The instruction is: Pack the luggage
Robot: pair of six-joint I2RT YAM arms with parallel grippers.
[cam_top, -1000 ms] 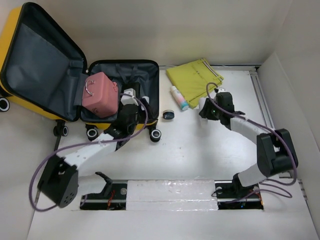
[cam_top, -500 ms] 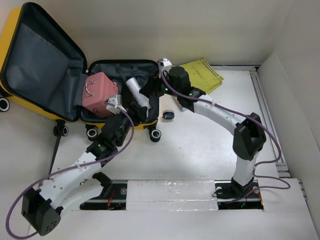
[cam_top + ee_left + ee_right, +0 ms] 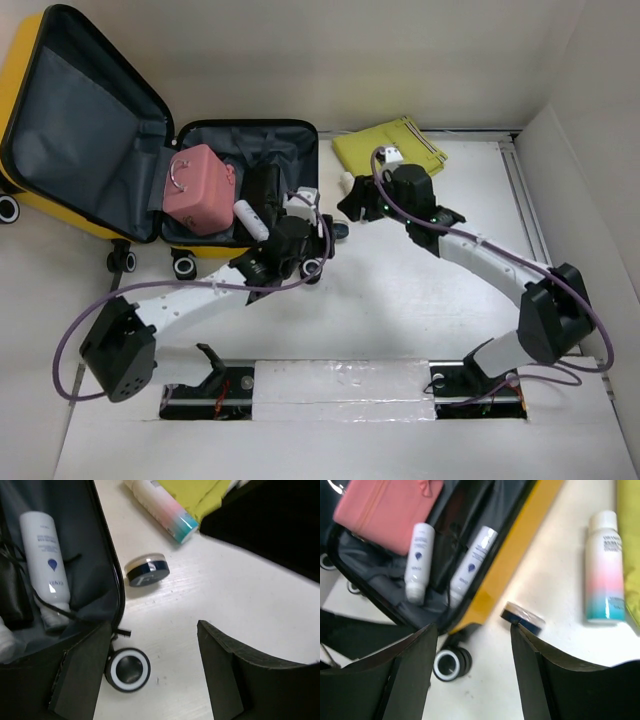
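The yellow luggage (image 3: 245,150) lies open at the left with its lid (image 3: 85,120) raised. In its grey-lined base lie a pink case (image 3: 200,188) and two white bottles (image 3: 420,560) (image 3: 472,565). My left gripper (image 3: 312,232) (image 3: 152,665) hovers open over the table by the luggage's front right caster wheel (image 3: 127,669), with nothing between its fingers. My right gripper (image 3: 352,200) (image 3: 472,680) is open and empty just right of the luggage's rim (image 3: 520,555), above the table near a small round jar (image 3: 522,617).
A pink-and-teal bottle (image 3: 605,570) lies on the table beside a folded yellow cloth (image 3: 390,145). The round jar (image 3: 146,571) sits between the luggage and that bottle. A white wall (image 3: 585,200) closes the right side.
My right gripper has pulled back from over the luggage to the table by the jar. My left gripper has swung right to the luggage's front right corner.
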